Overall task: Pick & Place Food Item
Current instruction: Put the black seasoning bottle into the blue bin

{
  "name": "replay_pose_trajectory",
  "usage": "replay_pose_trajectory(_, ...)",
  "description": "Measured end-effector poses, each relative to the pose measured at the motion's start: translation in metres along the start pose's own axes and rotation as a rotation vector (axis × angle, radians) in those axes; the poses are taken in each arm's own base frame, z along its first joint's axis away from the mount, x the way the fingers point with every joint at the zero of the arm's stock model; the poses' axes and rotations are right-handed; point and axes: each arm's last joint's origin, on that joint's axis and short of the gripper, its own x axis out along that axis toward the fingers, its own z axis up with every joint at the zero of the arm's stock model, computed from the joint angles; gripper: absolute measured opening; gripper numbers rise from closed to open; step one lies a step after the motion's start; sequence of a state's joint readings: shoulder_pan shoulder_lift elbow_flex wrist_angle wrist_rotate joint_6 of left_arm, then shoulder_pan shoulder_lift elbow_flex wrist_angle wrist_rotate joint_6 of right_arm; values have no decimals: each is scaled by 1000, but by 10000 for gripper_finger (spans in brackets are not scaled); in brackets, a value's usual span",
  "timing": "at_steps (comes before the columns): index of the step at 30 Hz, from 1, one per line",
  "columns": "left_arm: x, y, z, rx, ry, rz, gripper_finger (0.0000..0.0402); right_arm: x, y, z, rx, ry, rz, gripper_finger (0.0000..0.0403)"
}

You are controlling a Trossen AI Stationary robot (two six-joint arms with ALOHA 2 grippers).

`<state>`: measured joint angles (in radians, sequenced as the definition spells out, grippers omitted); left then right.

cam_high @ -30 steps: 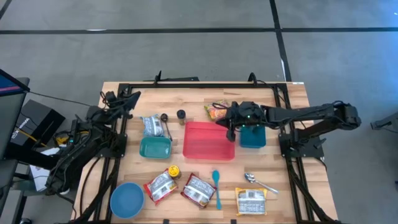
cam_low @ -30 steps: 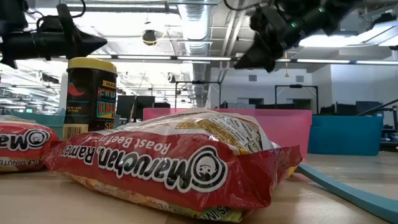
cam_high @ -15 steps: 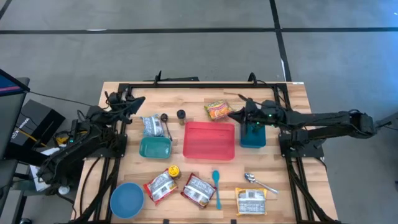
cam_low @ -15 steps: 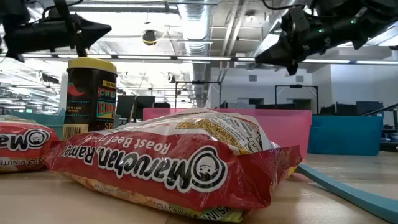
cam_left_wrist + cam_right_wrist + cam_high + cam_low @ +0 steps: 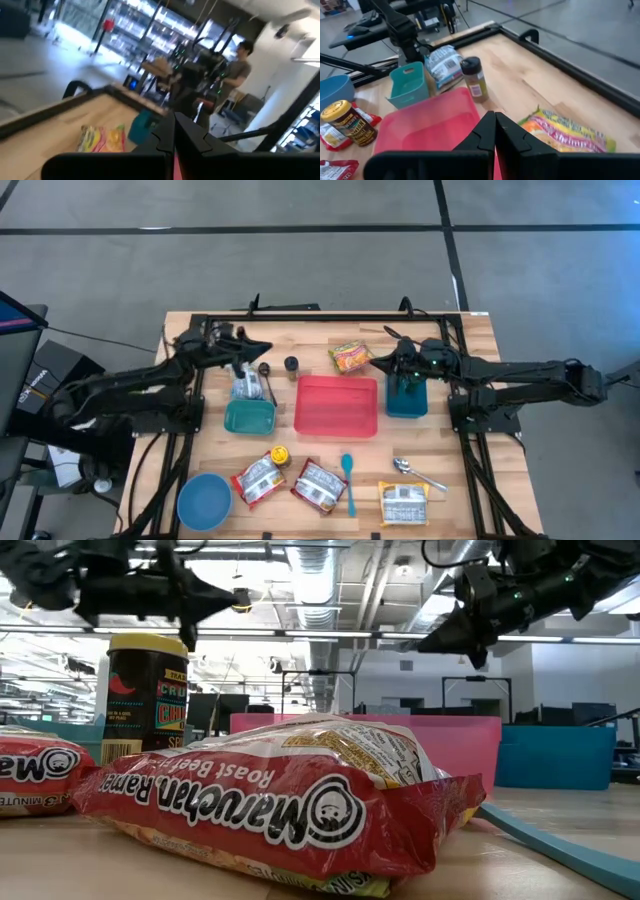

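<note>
Left end effector (image 5: 262, 347): mine, clenched on nothing, raised near the far left part of the counter (image 5: 470, 330), just beside the silver food pouch (image 5: 243, 382)
Right end effector (image 5: 375, 362): mine, clenched and empty, hanging between the yellow shrimp noodle packet (image 5: 350, 357) and the blue bin (image 5: 406, 399)
Food items: none is in my grip; the yellow packet lies on the bare wood at the far edge, just behind the red tray (image 5: 336, 406); two red ramen packs (image 5: 259, 478) and a pale packet (image 5: 404, 503) lie along the near edge
Progress: I judge the task barely begun, since the red tray, the teal bin (image 5: 249, 417) and the blue bowl (image 5: 204, 501) show no food inside; picking, carrying and setting down are all left
Likely target: cannot tell which item or which container is meant
Edges: the black frame rail (image 5: 330, 317) runs close behind the yellow packet, so little room on that side; the tray wall stands right in front of it
Open room: bare wood between the small spice jar (image 5: 291, 364) and the yellow packet, and clear space above the tray for a carry
Near clutter: can (image 5: 280, 454), teal spatula (image 5: 348, 480) and metal spoon (image 5: 418, 472) crowd the near strip
</note>
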<state>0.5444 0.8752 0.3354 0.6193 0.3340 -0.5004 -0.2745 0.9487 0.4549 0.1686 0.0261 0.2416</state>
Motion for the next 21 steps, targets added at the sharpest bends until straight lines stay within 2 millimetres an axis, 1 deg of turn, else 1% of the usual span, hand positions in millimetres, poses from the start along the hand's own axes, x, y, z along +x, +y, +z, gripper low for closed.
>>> replay_pose_trajectory(2,11,0,0,-18,65,47,0,0,-1,-1,4,14,-8,0)
replay_pose_trajectory(5,25,-4,1,0,170,124,0,0,-2,-3,3,31,-12,0)
replay_pose_trajectory(9,37,-11,3,37,268,250,0,0,-1,-3,-1,29,-11,0)
replay_pose_trajectory(15,47,-25,12,62,346,365,0,0,-2,-2,-2,14,-37,0)
replay_pose_trajectory(21,65,-33,19,104,418,405,0,0,-3,-1,-6,5,-70,0)
